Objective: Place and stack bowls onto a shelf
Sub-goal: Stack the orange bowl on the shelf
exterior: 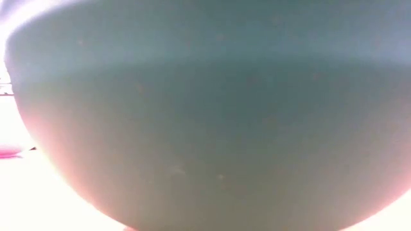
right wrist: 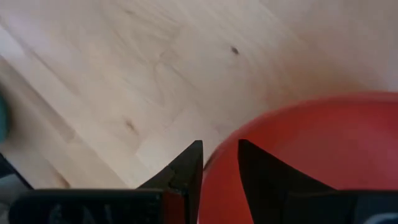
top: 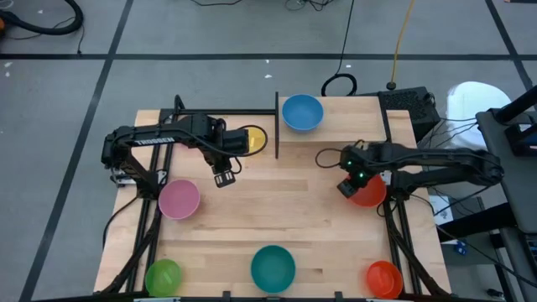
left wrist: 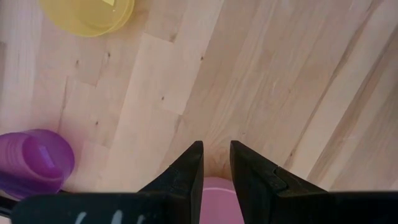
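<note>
Bowls stand rim up on the wooden table: blue (top: 302, 112) at the far edge, yellow (top: 255, 139), pink (top: 179, 200), green (top: 163, 277), teal (top: 273, 268), orange (top: 383, 278) and a red-orange one (top: 370, 193). A purple bowl (left wrist: 34, 163) shows near the yellow one (left wrist: 87, 14). My left gripper (top: 223, 177) points down above bare wood between the yellow and pink bowls, open by a narrow gap (left wrist: 216, 148). My right gripper (right wrist: 219, 149) is open above the red-orange bowl's rim (right wrist: 298, 109), one finger over wood and one over the bowl. I cannot tell the shelf from the tabletop.
Black framing (top: 277, 126) stands upright at the table's far side beside the blue bowl. The teal bowl (exterior: 205, 128) fills the low view. Bare wood lies in the table's middle (top: 285, 201). Cables and a black box (top: 407, 105) sit at the far right corner.
</note>
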You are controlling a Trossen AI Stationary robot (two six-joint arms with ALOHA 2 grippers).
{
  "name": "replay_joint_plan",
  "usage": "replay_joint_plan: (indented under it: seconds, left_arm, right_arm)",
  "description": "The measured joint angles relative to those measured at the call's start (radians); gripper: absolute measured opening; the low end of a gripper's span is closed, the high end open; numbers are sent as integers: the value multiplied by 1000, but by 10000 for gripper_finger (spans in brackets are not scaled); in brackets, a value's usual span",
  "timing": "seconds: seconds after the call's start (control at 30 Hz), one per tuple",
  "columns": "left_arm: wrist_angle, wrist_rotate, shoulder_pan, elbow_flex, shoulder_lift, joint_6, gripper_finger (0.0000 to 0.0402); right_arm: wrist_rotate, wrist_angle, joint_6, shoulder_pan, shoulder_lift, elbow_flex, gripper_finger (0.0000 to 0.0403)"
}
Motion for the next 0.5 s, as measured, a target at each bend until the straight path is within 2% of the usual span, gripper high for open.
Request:
replay_joint_plan:
  seconds: [0.3, 0.5]
  left_arm:
    - [0, 0, 0, 0, 0, 0, 86]
    - [0, 0, 0, 0, 0, 0, 86]
  right_arm:
    - [57, 6, -57, -1, 98, 0, 85]
    - [68, 16, -113, 0, 112, 4, 16]
